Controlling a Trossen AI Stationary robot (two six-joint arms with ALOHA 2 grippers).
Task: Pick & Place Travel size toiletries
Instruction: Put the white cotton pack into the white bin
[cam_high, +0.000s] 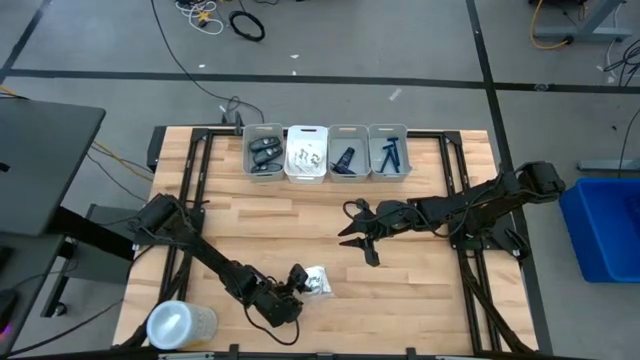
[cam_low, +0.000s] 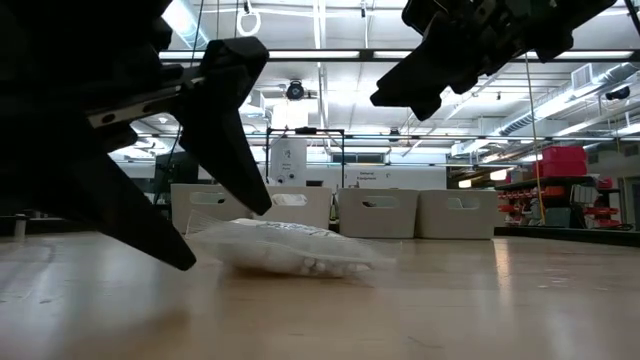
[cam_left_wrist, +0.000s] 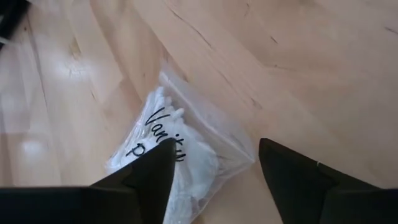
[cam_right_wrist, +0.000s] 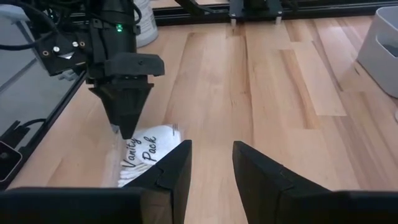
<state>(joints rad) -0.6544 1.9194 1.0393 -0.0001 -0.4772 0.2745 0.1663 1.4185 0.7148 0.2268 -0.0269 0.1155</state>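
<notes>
Dark and two-fingered, the left gripper sits low at the near edge of the pale wooden table, its jaws spread apart and straddling one end of a clear crinkly plastic packet of white swabs with dark handwritten lettering on it. In the left wrist view one finger overlaps the packet's printed face while the other stands on bare wood just beside the packet's corner; whether either finger actually touches the plastic cannot be told. The packet lies flat on the table, not lifted, as the low view shows, with both fingertips reaching down close to the wood around it. The right gripper hangs above the middle of the table, well apart from the packet, its fingers set partly apart with nothing between them. Along the far edge of the table stands a row of four small rectangular plastic bins: a grey bin holding dark oval cases, a white bin holding small white packets, and two further grey bins holding dark and blue items. A white cylindrical container stands at the table's near left corner.
</notes>
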